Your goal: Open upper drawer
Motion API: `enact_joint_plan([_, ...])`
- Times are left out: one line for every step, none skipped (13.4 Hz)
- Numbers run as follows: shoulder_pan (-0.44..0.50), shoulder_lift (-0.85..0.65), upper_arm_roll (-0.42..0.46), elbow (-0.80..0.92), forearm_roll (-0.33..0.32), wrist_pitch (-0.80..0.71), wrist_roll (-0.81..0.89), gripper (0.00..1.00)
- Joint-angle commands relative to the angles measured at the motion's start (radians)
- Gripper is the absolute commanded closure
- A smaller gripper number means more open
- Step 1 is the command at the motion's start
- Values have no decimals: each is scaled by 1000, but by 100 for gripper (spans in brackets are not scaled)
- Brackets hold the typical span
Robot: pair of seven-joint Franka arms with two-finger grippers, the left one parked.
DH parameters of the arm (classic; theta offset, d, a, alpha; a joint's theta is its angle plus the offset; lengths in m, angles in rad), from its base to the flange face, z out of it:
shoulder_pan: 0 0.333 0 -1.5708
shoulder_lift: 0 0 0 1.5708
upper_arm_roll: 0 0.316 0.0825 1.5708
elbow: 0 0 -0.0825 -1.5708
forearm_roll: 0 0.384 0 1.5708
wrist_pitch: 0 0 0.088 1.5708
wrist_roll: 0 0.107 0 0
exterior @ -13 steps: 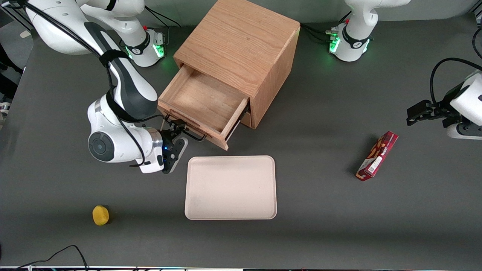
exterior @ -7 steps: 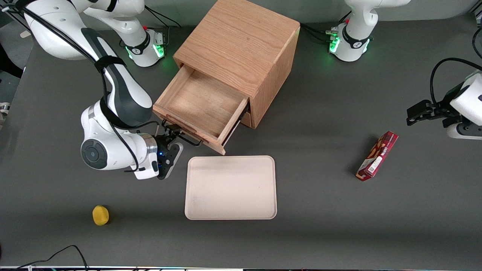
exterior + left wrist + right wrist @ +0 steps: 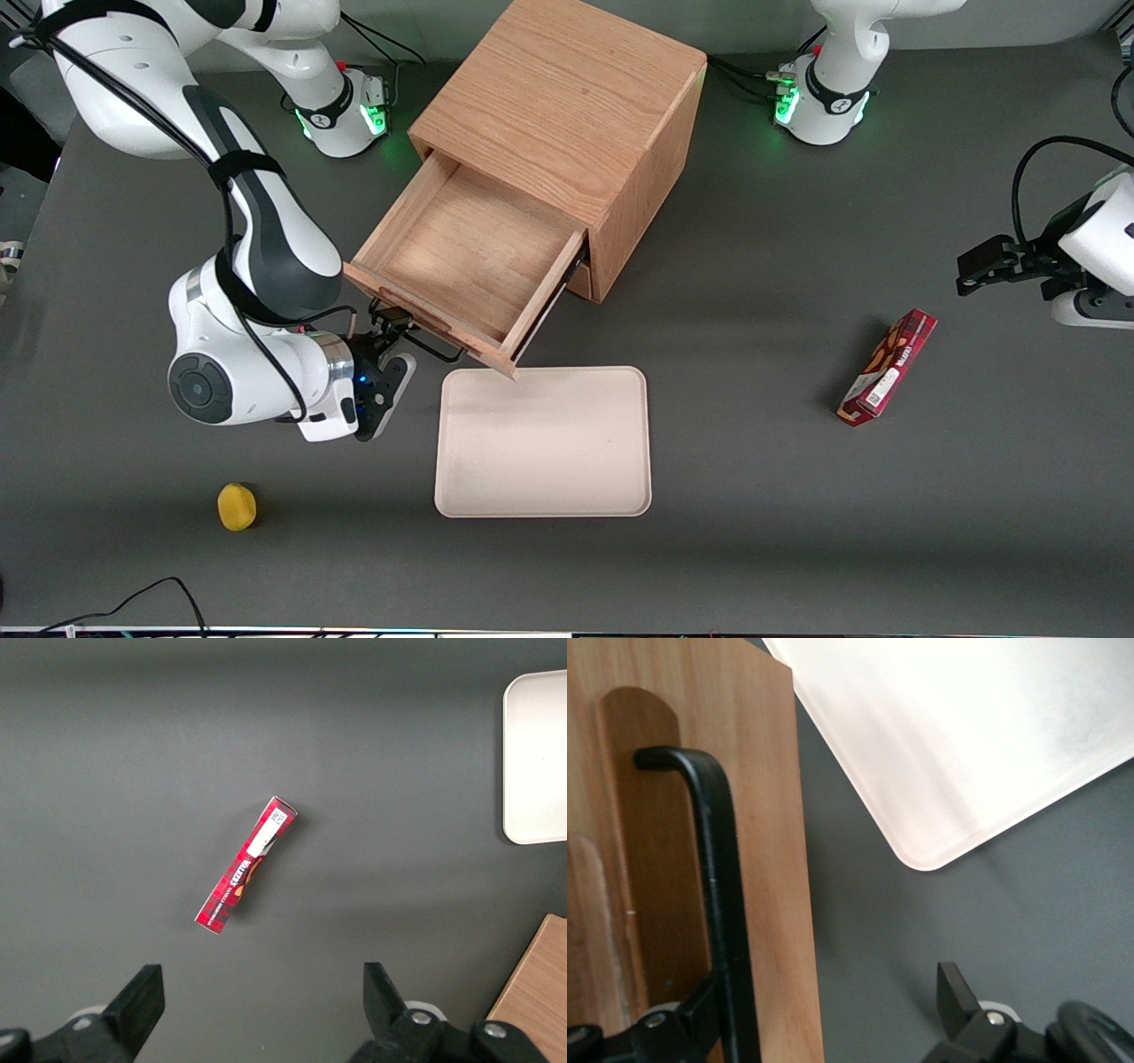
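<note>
The light oak cabinet (image 3: 567,97) stands at the back middle of the table. Its upper drawer (image 3: 461,257) is pulled far out, and its plain wooden inside is bare. The drawer's thin black bar handle (image 3: 425,337) faces the front camera and the working arm's end. My right gripper (image 3: 387,330) is at the handle, nearer the front camera than the drawer front. In the right wrist view the gripper (image 3: 828,988) is open. One finger (image 3: 700,1014) sits against the black handle (image 3: 718,859) on the drawer front (image 3: 771,859). The lower drawer is mostly hidden beneath.
A pale pink tray (image 3: 542,441) lies just in front of the drawer's corner, also in the right wrist view (image 3: 966,735). A yellow fruit (image 3: 236,507) lies near the table's front edge. A red snack box (image 3: 889,366) lies toward the parked arm's end.
The upper drawer has slid farther out of the cabinet, toward the front camera. My right gripper and arm have moved toward the front camera with the handle.
</note>
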Motion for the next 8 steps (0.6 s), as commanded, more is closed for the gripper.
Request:
enact_joint_plan([8, 28, -1, 64, -20, -37, -23, 0])
enact_joint_plan([8, 28, -1, 67, -21, -37, -23, 0])
enact_joint_plan([8, 28, -1, 73, -20, -39, -23, 0])
enact_joint_plan([8, 27, -1, 75, -20, -44, -21, 0])
enact_joint_plan([8, 24, 1, 87, -18, -77, -18, 0])
enact_joint_plan([8, 13, 1, 113, -18, -111, -15, 0])
enact_joint_plan([8, -4, 3, 136, -17, -146, -11, 0])
enact_joint_plan([6, -34, 1, 151, -14, -166, 0, 0])
